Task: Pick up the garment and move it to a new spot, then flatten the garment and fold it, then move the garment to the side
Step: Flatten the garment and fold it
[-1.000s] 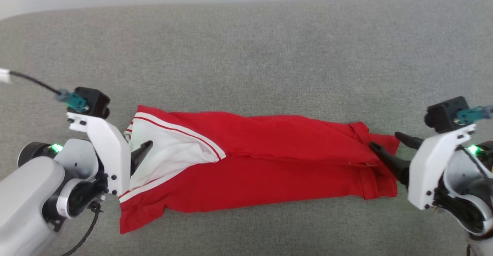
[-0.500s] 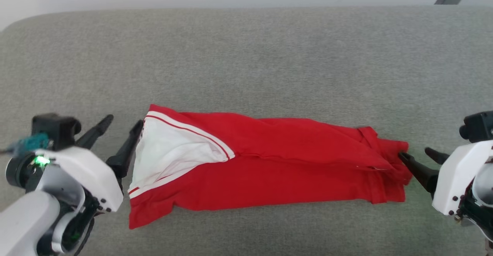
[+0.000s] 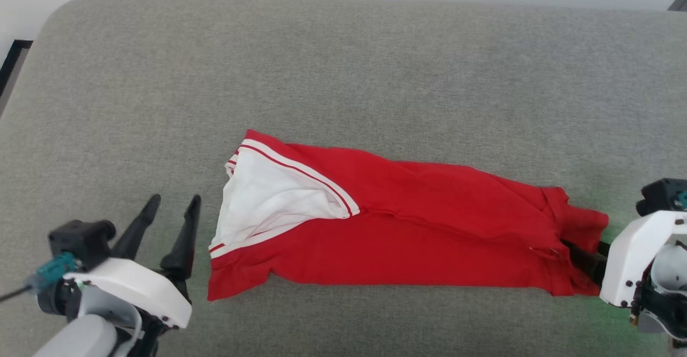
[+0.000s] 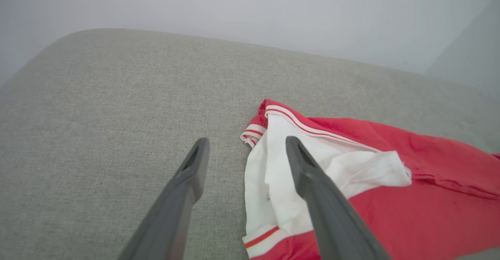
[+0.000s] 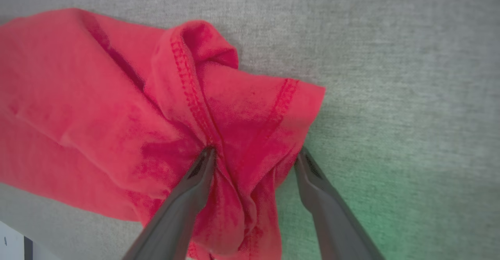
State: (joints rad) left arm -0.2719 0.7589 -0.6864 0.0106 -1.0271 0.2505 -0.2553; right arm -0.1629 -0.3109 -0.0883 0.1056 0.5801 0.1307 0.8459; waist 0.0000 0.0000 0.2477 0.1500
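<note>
Garment (image 3: 429, 217): lies lengthwise, left to right, on the grey cushion (image 3: 343, 62), right of centre and towards the near edge. The white-lined end with double stripes points left and the plain red hem points right. It is roughly flat, but a white flap is turned over at the left and the hem is bunched at the right.

Left end effector (image 3: 175, 200): fingers spread wide and holding nothing. It sits just left of the white end. In the left wrist view the left end effector (image 4: 246, 140) has one finger over bare cushion and the other above the white lining of the garment (image 4: 410, 213).

Right end effector (image 5: 254, 150): fingers wide apart, straddling a raised ridge of the hem, not closed on it. One finger presses into the garment (image 5: 97, 95) and the other rests at the hem's edge. In the head view the right end effector (image 3: 587, 252) is partly buried in the cloth.

Stage, as I judge it: flattening, with only the right end being set up for a grip.

Risk, right end: closing on the ridge may catch only the top layer, so a pull would peel the layers apart.

Risk, left end: a pull from the right alone would drag the free left end and crease it.

Risk, flap: the turned-over white flap could get folded in.
</note>
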